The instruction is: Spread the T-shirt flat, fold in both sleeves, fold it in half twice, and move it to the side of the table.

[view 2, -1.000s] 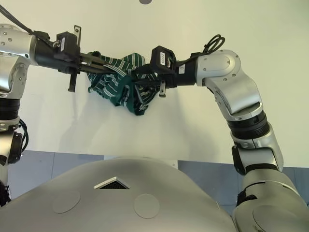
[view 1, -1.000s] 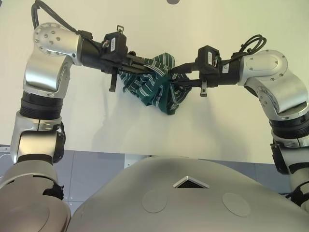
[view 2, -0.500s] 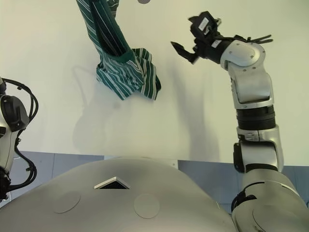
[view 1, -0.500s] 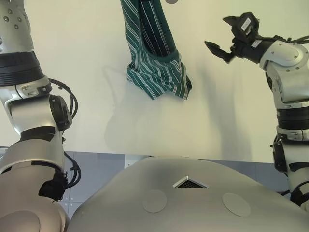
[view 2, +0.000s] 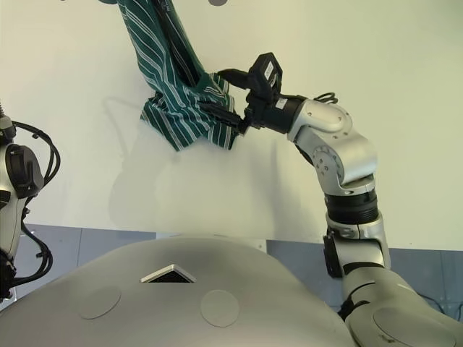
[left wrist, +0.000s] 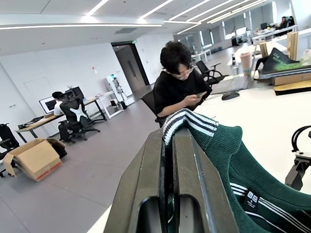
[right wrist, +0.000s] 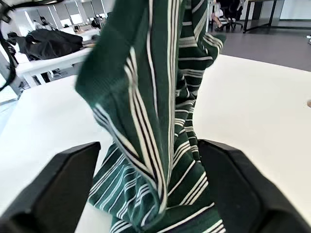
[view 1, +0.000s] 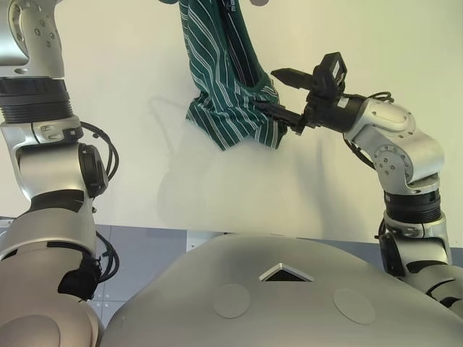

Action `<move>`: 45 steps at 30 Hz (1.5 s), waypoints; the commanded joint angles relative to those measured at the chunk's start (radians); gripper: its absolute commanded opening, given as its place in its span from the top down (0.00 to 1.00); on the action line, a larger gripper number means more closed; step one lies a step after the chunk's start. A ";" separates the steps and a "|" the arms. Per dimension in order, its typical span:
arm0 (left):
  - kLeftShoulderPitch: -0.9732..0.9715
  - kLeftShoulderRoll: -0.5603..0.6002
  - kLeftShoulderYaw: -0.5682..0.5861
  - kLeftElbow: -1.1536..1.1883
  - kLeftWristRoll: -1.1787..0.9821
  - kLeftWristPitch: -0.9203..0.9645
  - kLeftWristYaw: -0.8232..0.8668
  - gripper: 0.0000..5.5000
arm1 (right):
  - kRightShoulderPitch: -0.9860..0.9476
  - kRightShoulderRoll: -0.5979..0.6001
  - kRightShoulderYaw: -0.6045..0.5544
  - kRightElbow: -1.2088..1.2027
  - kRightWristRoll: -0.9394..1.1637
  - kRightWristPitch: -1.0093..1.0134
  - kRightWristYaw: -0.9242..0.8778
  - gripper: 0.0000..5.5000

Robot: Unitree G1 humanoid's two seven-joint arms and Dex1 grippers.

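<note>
1. Left claw (left wrist: 170,132) clamped tight on T-shirt (view 1: 224,87) edge; fabric hangs below it (green, white stripes).
2. Right claw (view 1: 272,90) wide open, T-shirt's lower bunch btwn its fingers, over tabletop (view 1: 108,108).

The left arm (view 1: 43,108) is held steeply upward. The left tool (left wrist: 169,130) is pressed closed on a fold of the T-shirt (left wrist: 221,143). The right arm (view 1: 394,134) is bent at the elbow and extended forward and inward. The right tool (view 1: 283,94) is held spread, its fingers (right wrist: 63,179) set either side of the hanging cloth.
</note>
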 commanded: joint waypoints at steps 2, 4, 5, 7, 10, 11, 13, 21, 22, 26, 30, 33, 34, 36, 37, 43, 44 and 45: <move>0.003 0.008 0.005 -0.011 0.000 0.000 -0.013 1.00 | -0.001 -0.006 0.021 0.040 -0.047 -0.012 0.003 0.45; 0.008 0.008 0.005 -0.012 0.000 0.000 -0.014 1.00 | 0.002 -0.003 0.019 0.037 -0.046 -0.016 0.009 0.52; 0.012 0.009 0.007 -0.013 0.000 0.000 -0.013 1.00 | 0.001 0.003 0.014 0.033 -0.036 -0.015 0.012 0.55; 0.019 0.009 0.011 -0.012 0.000 -0.001 -0.008 1.00 | -0.003 0.008 0.009 0.031 -0.023 -0.014 0.020 0.62; 0.016 0.009 0.020 -0.010 -0.004 0.001 0.000 1.00 | -0.021 0.016 0.000 0.042 -0.023 -0.030 0.030 0.73; 0.015 0.010 0.025 -0.010 -0.007 0.003 0.002 1.00 | -0.028 0.018 -0.019 0.036 -0.006 -0.025 0.034 0.75; 0.013 0.011 0.040 -0.011 -0.015 0.006 0.008 1.00 | -0.043 0.020 -0.085 0.013 0.062 -0.003 0.042 0.82; -0.069 0.030 0.204 -0.087 -0.199 0.112 0.064 1.00 | -0.299 -0.055 -0.473 -0.085 0.564 0.128 -0.038 0.99; -0.077 0.032 0.209 -0.095 -0.206 0.117 0.071 1.00 | -0.311 -0.079 -0.479 -0.095 0.583 0.144 -0.045 0.99; -0.036 0.024 0.172 -0.130 -0.185 0.119 0.074 1.00 | -0.116 -0.170 -0.251 -0.157 0.376 0.132 0.029 0.93; -0.018 0.039 0.169 -0.109 -0.175 0.107 0.056 1.00 | -0.057 -0.036 -0.092 -0.089 0.291 0.081 0.003 0.79; -0.030 0.045 0.162 -0.075 -0.162 0.095 0.043 1.00 | -0.116 0.081 0.007 0.058 0.181 0.015 -0.027 0.67; -0.034 0.045 0.157 -0.067 -0.158 0.091 0.039 1.00 | -0.131 0.109 0.025 0.099 0.150 -0.004 -0.036 0.63; -0.038 0.044 0.148 -0.058 -0.153 0.086 0.032 1.00 | -0.166 0.178 0.029 0.197 0.117 -0.023 -0.065 0.62; -0.040 0.043 0.146 -0.054 -0.153 0.084 0.031 1.00 | -0.179 0.211 0.022 0.226 0.128 -0.019 -0.065 0.62; -0.048 0.029 0.143 -0.050 -0.158 0.083 0.034 1.00 | -0.249 0.321 0.007 0.347 0.139 0.003 -0.053 0.62; -0.047 0.028 0.143 -0.053 -0.158 0.084 0.034 1.00 | -0.256 0.327 0.013 0.361 0.128 -0.001 -0.050 0.62; -0.047 0.027 0.141 -0.057 -0.159 0.086 0.034 1.00 | -0.260 0.333 0.016 0.373 0.119 -0.007 -0.047 0.64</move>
